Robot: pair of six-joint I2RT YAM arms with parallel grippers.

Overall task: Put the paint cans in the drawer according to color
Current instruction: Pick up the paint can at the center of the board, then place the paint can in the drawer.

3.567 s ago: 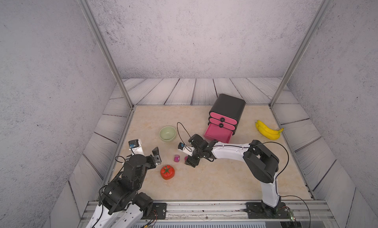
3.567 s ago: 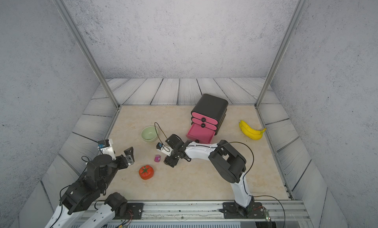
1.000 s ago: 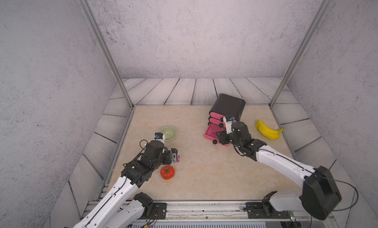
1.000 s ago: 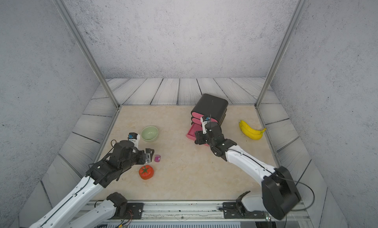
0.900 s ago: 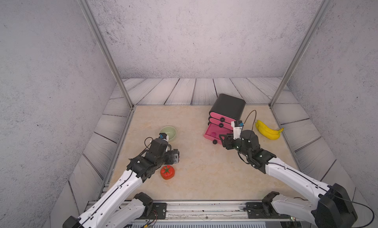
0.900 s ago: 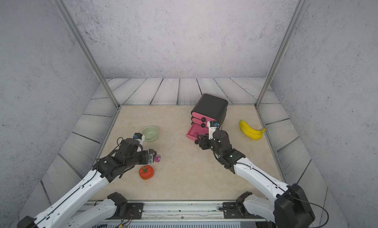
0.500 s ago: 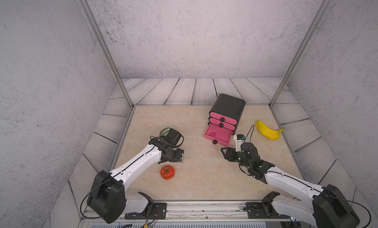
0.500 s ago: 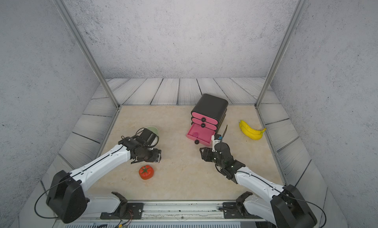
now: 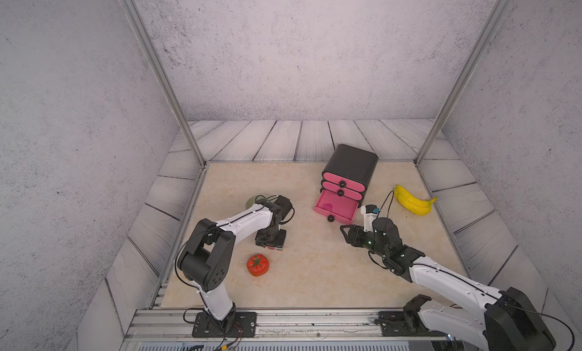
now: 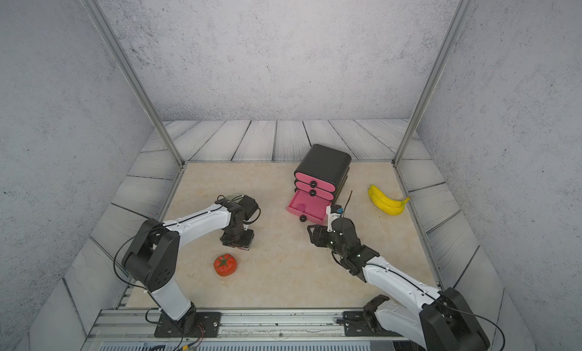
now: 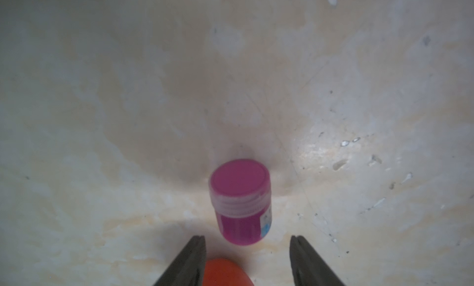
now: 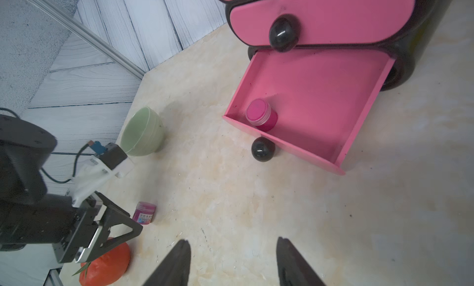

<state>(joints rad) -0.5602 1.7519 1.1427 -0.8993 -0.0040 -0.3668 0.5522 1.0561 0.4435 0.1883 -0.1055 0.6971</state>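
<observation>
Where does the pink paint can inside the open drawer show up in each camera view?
Top view: paint can in open drawer, front corner, behind its knob.
Top view: paint can, same corner.
Left wrist: not in it.
Right wrist: paint can just behind the drawer front.
Shared landmark: that black knob.

From here I read the loose paint can (image 11: 241, 202) as magenta with a white-and-blue label, and the can in the drawer (image 12: 261, 114) as magenta too. The drawer (image 12: 320, 92) is pink, while its cabinet (image 9: 351, 162) and knobs (image 12: 282, 33) are black. The tabletop (image 9: 315, 270) is beige and marbled. Elsewhere I see a pale green bowl (image 12: 142, 130), a red tomato (image 9: 257, 265) with a green stem, and a yellow banana (image 9: 412, 203).
</observation>
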